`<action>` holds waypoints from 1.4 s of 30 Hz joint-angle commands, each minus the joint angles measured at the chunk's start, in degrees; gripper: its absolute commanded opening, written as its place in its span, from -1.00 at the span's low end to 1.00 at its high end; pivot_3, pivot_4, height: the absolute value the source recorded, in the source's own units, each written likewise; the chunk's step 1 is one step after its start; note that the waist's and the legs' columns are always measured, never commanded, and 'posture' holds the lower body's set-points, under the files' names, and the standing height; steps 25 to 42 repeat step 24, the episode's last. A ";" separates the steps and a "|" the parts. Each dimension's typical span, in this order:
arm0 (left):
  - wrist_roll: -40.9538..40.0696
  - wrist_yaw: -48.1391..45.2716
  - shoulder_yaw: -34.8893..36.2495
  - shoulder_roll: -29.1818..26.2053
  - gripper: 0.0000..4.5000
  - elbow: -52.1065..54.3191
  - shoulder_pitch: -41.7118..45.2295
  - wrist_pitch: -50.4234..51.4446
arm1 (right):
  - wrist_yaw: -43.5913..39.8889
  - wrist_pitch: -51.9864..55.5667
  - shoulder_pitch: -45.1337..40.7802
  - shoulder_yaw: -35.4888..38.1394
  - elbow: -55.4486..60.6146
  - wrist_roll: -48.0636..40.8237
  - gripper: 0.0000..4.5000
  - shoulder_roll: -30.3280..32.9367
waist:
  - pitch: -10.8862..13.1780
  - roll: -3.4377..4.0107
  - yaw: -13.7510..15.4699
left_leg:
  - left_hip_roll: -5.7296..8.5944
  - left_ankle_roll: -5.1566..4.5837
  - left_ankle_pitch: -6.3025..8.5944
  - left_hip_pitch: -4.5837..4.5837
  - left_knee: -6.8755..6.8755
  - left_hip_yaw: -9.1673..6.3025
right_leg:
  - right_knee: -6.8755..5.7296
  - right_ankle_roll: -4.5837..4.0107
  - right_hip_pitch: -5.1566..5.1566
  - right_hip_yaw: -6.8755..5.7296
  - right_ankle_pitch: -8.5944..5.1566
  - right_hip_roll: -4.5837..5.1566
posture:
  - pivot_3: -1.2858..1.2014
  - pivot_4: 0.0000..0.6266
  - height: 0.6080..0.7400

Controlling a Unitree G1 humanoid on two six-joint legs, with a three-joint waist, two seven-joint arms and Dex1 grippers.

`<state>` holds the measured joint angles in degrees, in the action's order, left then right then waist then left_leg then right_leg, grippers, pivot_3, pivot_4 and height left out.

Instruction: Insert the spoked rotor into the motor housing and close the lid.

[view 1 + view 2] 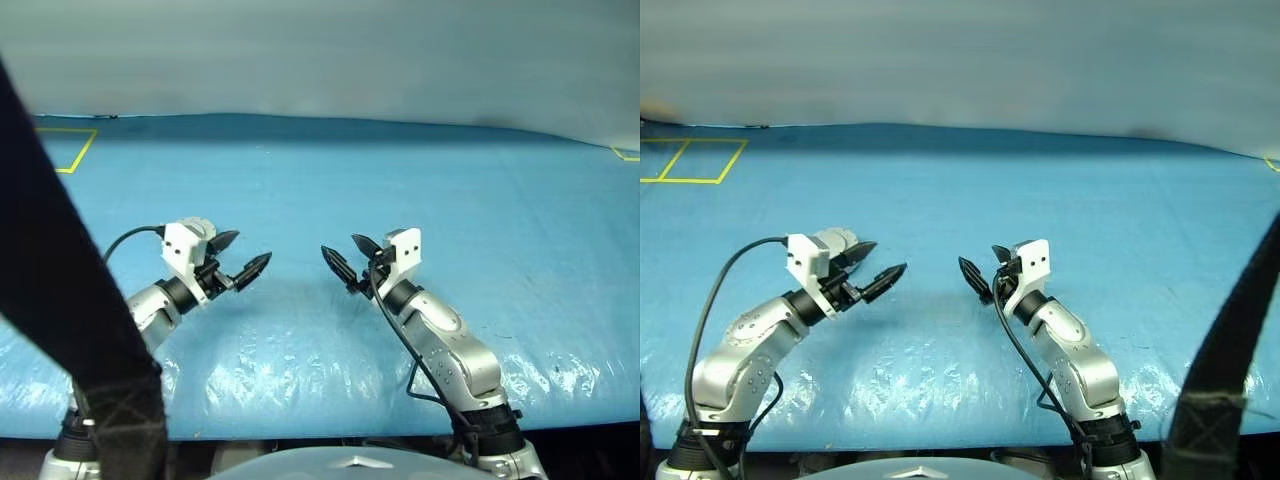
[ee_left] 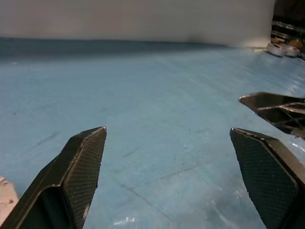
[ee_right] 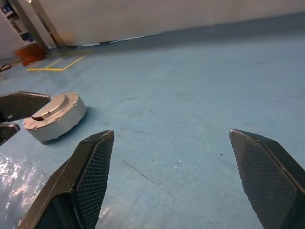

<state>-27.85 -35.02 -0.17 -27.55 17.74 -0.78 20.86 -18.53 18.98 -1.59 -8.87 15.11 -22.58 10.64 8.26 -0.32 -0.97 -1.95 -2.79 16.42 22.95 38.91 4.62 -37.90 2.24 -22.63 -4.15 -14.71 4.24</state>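
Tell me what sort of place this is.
Probably a robot test bench in a lab or workshop: a wide blue mat with yellow tape marks, a plain pale wall behind, and a round silvery housing lying on the mat.

Surface: blue table cover (image 1: 400, 180), glossy and wrinkled along near edge.
Markings: yellow tape outline (image 1: 680, 160) at far left corner.
On surface: motor housing (image 3: 55, 117), round, silvery, resting flat.

My left gripper (image 1: 242, 256) and right gripper (image 1: 350, 256) point toward each other, both spread wide, holding nothing.
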 commanded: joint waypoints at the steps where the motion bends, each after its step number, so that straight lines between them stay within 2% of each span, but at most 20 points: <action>1: 6.39 -1.83 -3.17 -1.15 0.99 -1.38 -1.18 -5.26 | 0.80 -2.79 1.87 0.18 2.10 2.83 0.81 -0.35 | 0.01 0.00 0.15 | 0.00 -0.01 0.00 0.00 0.02 0.01 | 0.01 0.00 0.01 0.00 0.00 0.03 | 0.03 -0.52 1.00; 2: 8.42 -2.57 -4.28 -1.86 0.99 -1.86 -1.67 -6.80 | 0.80 -2.68 2.39 0.28 2.20 2.96 0.81 -0.53 | 0.01 0.00 0.19 | 0.00 -0.01 0.00 0.00 0.02 0.03 | 0.00 0.00 -0.01 0.01 0.00 0.03 | 0.03 -0.52 1.00; 6: 7.57 -1.54 -2.73 1.84 0.99 -2.95 -2.84 -9.27 | 0.00 -2.51 3.97 -0.27 2.89 4.55 0.81 0.08 | 0.02 0.02 0.32 | -0.06 -0.01 0.00 -0.01 0.05 0.05 | 0.01 -0.01 -0.01 0.06 -0.01 0.15 | 0.03 -0.52 1.00; 13: 6.07 0.32 -0.58 5.46 0.99 -3.85 -2.28 -8.33 | -0.23 -2.44 3.49 -0.16 2.21 6.52 0.81 -0.36 | 0.02 0.02 0.36 | -0.12 -0.02 0.01 -0.01 0.11 0.04 | -0.01 -0.03 0.00 0.07 -0.01 0.14 | 0.03 -0.52 1.00; 24: 9.01 -0.36 -0.61 5.85 0.99 -7.64 -3.36 -11.25 | -1.15 1.50 2.70 1.06 2.21 5.35 0.81 -0.23 | 0.02 0.01 0.35 | -0.12 -0.04 0.02 0.00 0.12 0.04 | -0.01 -0.03 0.00 0.06 -0.01 0.11 | 0.03 -0.52 1.00; 42: 9.01 -0.36 -0.61 5.85 0.99 -7.64 -3.36 -11.25 | -1.15 1.50 2.70 1.06 2.21 5.35 0.81 -0.23 | 0.02 0.01 0.35 | -0.12 -0.04 0.02 0.00 0.12 0.04 | -0.01 -0.03 0.00 0.06 -0.01 0.11 | 0.03 -0.52 1.00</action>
